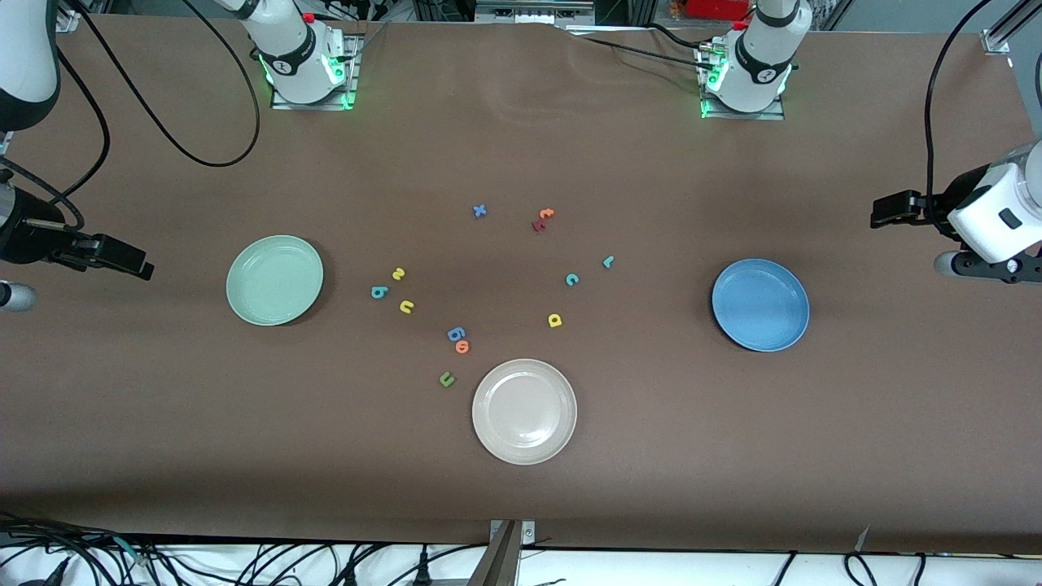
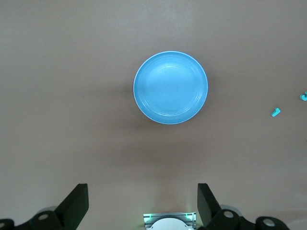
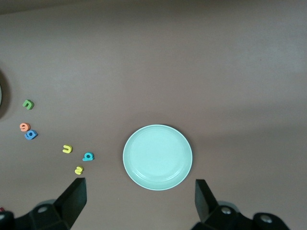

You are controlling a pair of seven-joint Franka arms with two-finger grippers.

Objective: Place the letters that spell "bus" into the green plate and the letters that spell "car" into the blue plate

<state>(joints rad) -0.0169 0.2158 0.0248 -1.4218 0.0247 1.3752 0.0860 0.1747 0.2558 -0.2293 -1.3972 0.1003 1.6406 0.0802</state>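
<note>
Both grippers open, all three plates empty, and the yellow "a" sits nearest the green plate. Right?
Not quite. The front view shows the yellow "a" toward the blue plate, not the green plate. The rest stands: left gripper and right gripper open, cream plate also empty.

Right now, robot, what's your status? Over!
Left claw open, high over blue plate. Right claw open, over green plate. Both plates empty; all letters on the table. Nothing in the way.

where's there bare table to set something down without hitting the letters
Bare stretches lie between the green plate and the right gripper, and around the blue plate toward the left gripper. It is crowded mid-table, from the teal b to the teal r.
</note>
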